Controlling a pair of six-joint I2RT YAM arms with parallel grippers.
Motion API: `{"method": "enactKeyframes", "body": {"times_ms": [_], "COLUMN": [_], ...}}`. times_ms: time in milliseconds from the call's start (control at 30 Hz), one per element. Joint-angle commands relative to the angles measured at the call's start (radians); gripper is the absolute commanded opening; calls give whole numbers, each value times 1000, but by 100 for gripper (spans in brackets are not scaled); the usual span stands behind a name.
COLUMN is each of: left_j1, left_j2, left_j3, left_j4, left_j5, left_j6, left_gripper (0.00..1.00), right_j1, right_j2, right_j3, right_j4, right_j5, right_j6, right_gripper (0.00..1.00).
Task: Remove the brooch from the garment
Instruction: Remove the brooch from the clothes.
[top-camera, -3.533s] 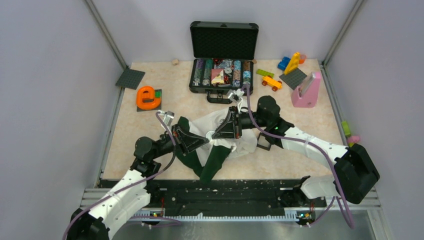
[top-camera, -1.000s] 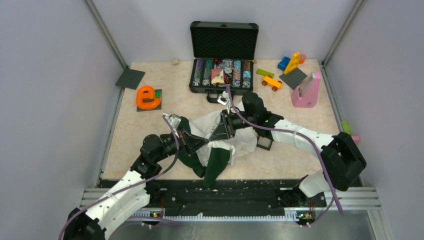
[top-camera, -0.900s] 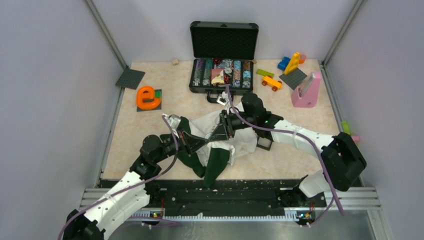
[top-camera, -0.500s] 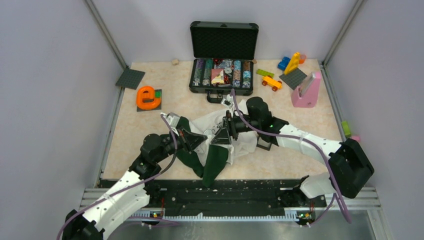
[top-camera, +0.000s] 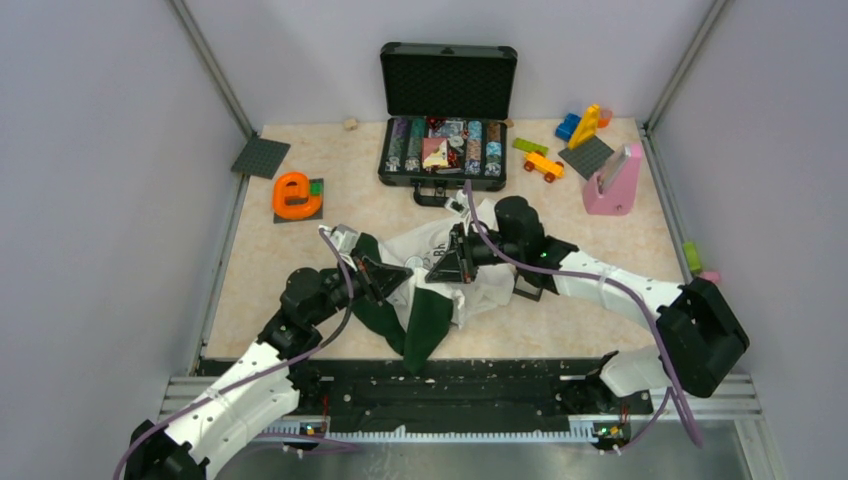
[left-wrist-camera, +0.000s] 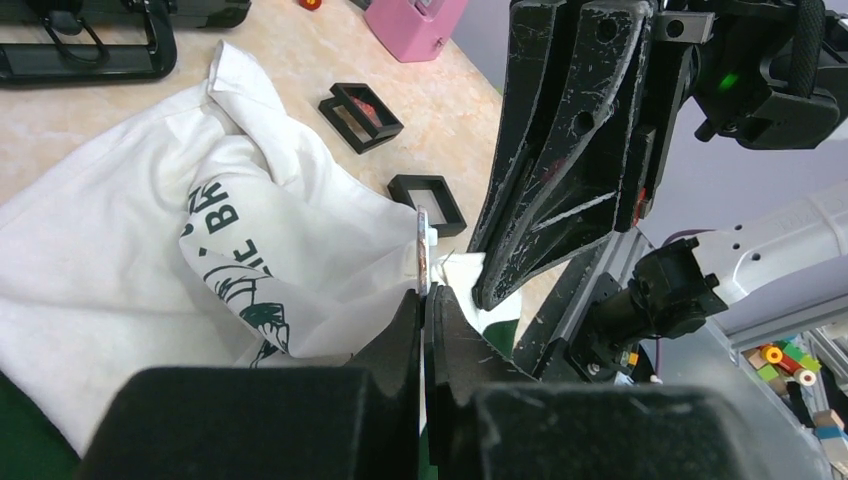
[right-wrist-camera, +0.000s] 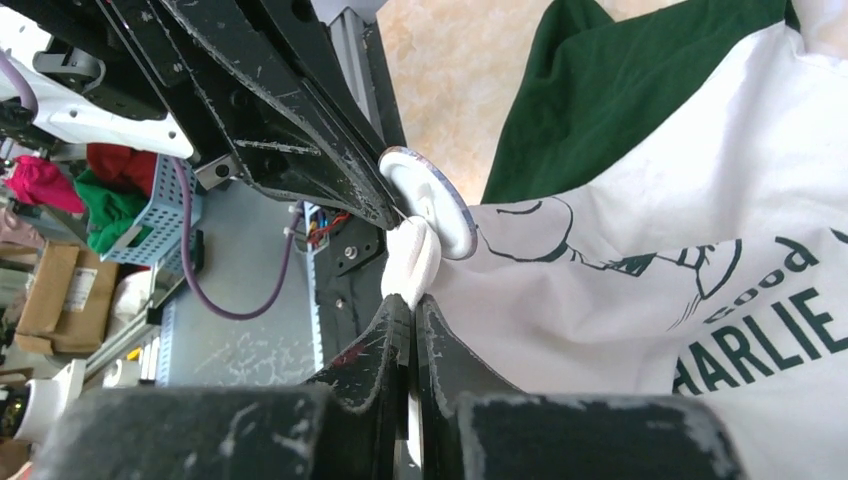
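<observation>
Right claw (top-camera: 435, 272) shifted over beige, grey-walled table (top-camera: 300, 252).

brooch (right-wrist-camera: 428, 203) discernible from above, garment (top-camera: 480, 295) partly covered

Crowded centre, open floor left.
Your left gripper (top-camera: 402, 273) and right gripper (top-camera: 434, 273) meet tip to tip at the brooch (right-wrist-camera: 428, 200) on the garment (top-camera: 485, 290), with no passage between. The case (top-camera: 448, 85) stands behind and black frames (top-camera: 528, 287) lie right. There is bare table (top-camera: 275, 250) beside the letter e (top-camera: 293, 195).

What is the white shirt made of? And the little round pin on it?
The shirt looks like soft, matte cloth, maybe cotton: it wrinkles and folds. The brooch looks hard and smooth, plastic or coated metal; its flat disc keeps a crisp rim.
</observation>
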Motion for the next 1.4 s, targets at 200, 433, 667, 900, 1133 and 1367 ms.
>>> {"method": "enactKeyframes", "body": {"times_ms": [200,433,667,900,1133,1367], "left_j1": [-10,-95,-96,-62,0,114], "left_j2": [27,125,143,126,106,138], "left_j3": [4,26,80,174,307,308], "left_j4": [-27,-108,-223,-314,-415,-347], "left_j5": [-81,-289,-645,-852,-744,-300], "left_j6": [129,223,127,106,111,-15], "left_gripper": [0,0,0,0,0,0], "right_j1": [-48,-58,-75,-75,-46,35], "right_j2": [-4,43,-85,-217,-118,97], "right_j3": [52,127,143,48,-21,120], "right_j4": [70,93,-54,-163,-166,-236], "right_j5": [23,-11,79,225,307,484], "right_j6": [60,94,24,18,62,27], "right_gripper": [0,0,0,0,0,52]}}
